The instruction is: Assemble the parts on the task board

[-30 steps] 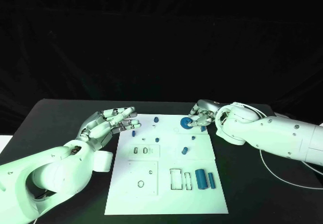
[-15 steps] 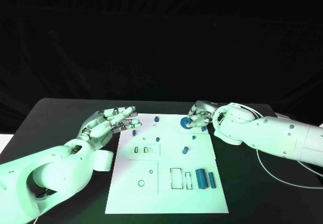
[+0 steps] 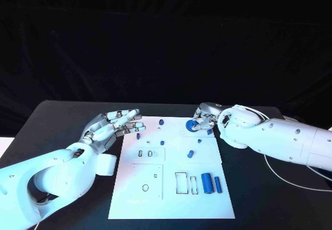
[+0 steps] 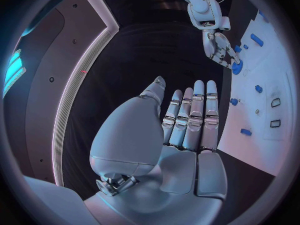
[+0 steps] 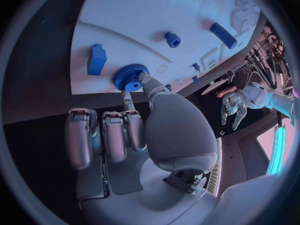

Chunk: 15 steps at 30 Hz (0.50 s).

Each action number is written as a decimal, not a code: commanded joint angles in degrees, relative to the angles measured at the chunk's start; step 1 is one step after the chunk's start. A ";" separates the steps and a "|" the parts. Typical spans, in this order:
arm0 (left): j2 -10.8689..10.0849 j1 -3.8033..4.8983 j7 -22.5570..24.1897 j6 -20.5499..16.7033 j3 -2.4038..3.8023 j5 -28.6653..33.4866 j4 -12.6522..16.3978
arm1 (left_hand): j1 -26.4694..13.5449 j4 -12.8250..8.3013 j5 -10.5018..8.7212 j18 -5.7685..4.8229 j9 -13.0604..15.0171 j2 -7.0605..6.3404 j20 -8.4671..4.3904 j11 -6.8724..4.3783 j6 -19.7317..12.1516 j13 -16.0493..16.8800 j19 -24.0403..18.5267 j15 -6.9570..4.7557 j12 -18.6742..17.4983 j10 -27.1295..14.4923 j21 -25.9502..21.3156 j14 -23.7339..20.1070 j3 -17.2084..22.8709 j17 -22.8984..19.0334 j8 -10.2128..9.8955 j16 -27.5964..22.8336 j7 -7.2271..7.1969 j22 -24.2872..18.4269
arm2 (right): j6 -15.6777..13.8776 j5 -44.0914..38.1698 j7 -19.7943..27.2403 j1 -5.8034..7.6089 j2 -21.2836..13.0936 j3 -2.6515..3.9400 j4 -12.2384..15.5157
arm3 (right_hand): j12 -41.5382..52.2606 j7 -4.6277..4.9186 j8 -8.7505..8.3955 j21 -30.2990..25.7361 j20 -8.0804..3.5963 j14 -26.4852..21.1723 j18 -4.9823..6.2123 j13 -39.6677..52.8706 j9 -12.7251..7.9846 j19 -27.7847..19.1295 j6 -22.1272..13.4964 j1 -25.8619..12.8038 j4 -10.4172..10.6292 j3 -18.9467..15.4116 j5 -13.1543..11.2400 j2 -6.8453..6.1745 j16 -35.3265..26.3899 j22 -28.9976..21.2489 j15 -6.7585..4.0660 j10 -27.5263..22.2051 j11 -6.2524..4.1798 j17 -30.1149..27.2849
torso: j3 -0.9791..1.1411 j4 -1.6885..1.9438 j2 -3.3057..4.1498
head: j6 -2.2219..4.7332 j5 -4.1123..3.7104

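While the left hand [image 3: 114, 127] has stayed spread and empty at the task board's [image 3: 173, 203] upper-left edge, the right hand [image 3: 206, 120], pinching the blue gear [image 3: 190, 126], has inched left over the board's top right, probably nearing its seat.

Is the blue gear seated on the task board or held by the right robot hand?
Held: the right robot hand pinches the blue gear over the task board; seating cannot be told.

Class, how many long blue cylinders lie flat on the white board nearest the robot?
2. A thick cylinder and a thinner cylinder lie side by side near the board's right edge; none looks hidden.
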 commanded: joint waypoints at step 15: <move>0.04 0.05 -0.06 1.41 0.04 -0.35 0.11 | -0.12 -0.39 -0.30 0.71 -0.06 0.53 -0.01 0.18 -0.21 -0.04 0.39 0.11 -0.32 -0.10 -0.09 0.46 0.00 0.07 -0.29 -0.32 -0.24 -0.10 | -4.57 -7.24 -0.36 -1.35 0.01 -0.40 2.76 | 0.95 -0.82 0.30 0.88 -0.49 4.86 -0.94 11.58 0.67 1.65 1.45 -1.22 0.79 0.86 1.08 1.18 0.34 5.02 -0.61 3.76 -0.62 8.41 | 0.04 0.08 0.03 | -0.13 -0.03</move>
